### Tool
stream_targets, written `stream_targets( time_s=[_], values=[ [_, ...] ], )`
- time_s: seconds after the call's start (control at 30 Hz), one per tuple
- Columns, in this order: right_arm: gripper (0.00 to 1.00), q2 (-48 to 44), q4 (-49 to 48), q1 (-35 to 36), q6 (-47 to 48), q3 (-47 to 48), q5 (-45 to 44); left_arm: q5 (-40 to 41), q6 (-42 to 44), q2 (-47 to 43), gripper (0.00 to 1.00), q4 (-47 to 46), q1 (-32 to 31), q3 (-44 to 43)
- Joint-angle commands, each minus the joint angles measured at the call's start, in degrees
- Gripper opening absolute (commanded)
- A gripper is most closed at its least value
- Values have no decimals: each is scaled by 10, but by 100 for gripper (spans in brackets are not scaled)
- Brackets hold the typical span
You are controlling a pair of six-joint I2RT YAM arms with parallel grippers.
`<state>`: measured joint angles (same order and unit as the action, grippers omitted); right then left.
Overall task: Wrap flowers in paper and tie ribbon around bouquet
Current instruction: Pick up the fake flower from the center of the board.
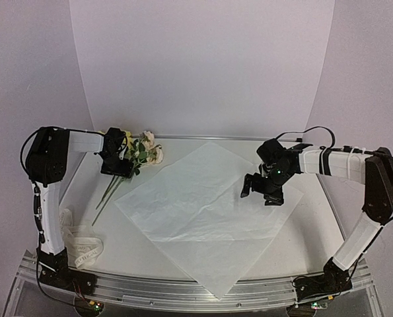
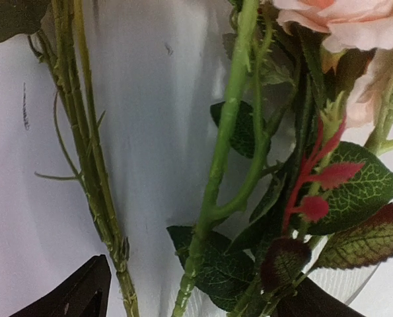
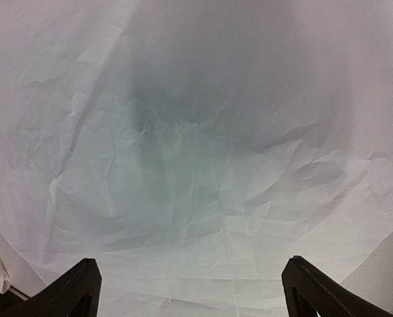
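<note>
At the near left the ribbon (image 1: 82, 246) lies in a loose heap. Farther back, the left gripper (image 1: 117, 163) stands spread around the stems of the flowers (image 1: 143, 152) (not pinching them), just beside the paper (image 1: 203, 211); the right gripper (image 1: 259, 193) hangs wide apart over this sheet

A white tabletop (image 1: 137, 254) meets a curved white backdrop (image 1: 203, 66) (softly, evenly lit), with pale lilac walls (image 1: 24, 66) either side and a metal rail (image 1: 183, 288) in front.

flowers (image 1: 143, 153) beside flat paper (image 1: 203, 211) (crinkled); ribbon (image 1: 84, 253) heaped
</note>
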<state>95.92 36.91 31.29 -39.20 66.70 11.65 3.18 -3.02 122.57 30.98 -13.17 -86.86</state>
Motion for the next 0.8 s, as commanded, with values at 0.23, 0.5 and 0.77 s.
stream_targets(
  time_s=[0.23, 0.5, 0.77],
  values=[
    [98, -12, -1, -6, -7, -10, 3, -73, -7, 42, 30, -4, 30, -22],
    [98, -9, -1, -7, -7, -7, 3, -44, -43, -12, 0, -12, 30, -34],
    [98, -14, 4, -7, -6, -6, -11, -23, -96, -104, 0, 10, 23, -73]
  ],
)
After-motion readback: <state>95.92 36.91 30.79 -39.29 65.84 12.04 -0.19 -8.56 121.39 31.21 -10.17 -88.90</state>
